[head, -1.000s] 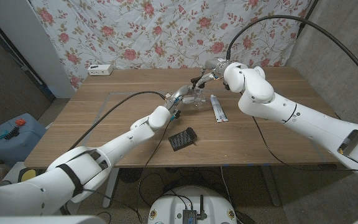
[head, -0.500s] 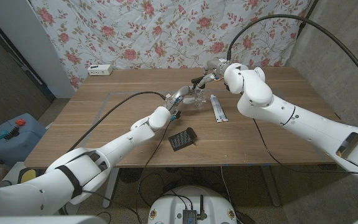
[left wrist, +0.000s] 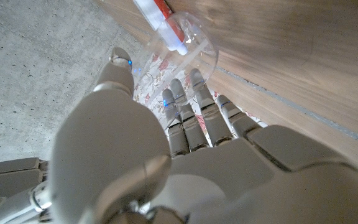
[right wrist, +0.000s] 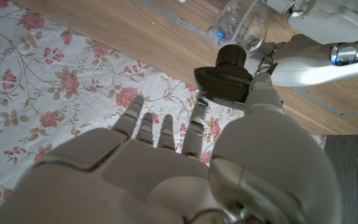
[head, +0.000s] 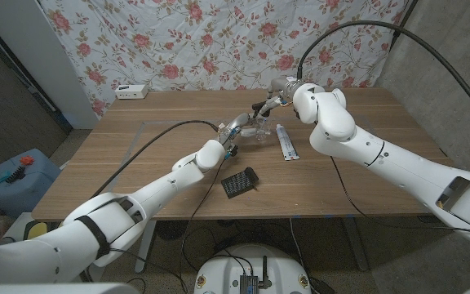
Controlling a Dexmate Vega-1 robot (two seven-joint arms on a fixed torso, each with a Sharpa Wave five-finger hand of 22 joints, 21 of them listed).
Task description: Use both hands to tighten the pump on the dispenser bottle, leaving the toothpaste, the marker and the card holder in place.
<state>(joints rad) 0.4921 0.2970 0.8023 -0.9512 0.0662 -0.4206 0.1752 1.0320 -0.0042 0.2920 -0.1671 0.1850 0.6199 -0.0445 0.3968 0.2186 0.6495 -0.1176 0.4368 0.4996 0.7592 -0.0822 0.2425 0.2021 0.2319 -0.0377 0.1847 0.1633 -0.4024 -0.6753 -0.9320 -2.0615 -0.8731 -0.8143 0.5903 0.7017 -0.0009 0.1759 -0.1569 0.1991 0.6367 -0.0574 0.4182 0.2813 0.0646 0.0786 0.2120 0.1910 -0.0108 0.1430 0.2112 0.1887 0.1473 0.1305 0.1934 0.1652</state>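
Observation:
The clear dispenser bottle (head: 256, 128) stands upright at mid-table, far side, topped by a black pump (head: 260, 106). My left hand (head: 236, 129) grips the bottle's body from the left; its fingers (left wrist: 191, 118) wrap the clear wall (left wrist: 188, 53). My right hand (head: 277, 99) reaches the pump from the right. Its thumb (right wrist: 261, 90) is near the pump head (right wrist: 224, 74), the fingers still open. The white toothpaste tube (head: 285, 143) lies just right of the bottle. The black card holder (head: 239, 182) lies nearer the front edge.
A white power strip (head: 130, 91) sits at the table's far left corner. A floral cloth (head: 219, 41) hangs behind the table. A blue container (head: 15, 175) stands on the floor to the left. The left arm's cable (head: 170, 129) trails across the tabletop.
The right forearm has shifted very slightly; both hands, the bottle and the other objects stay where they were.

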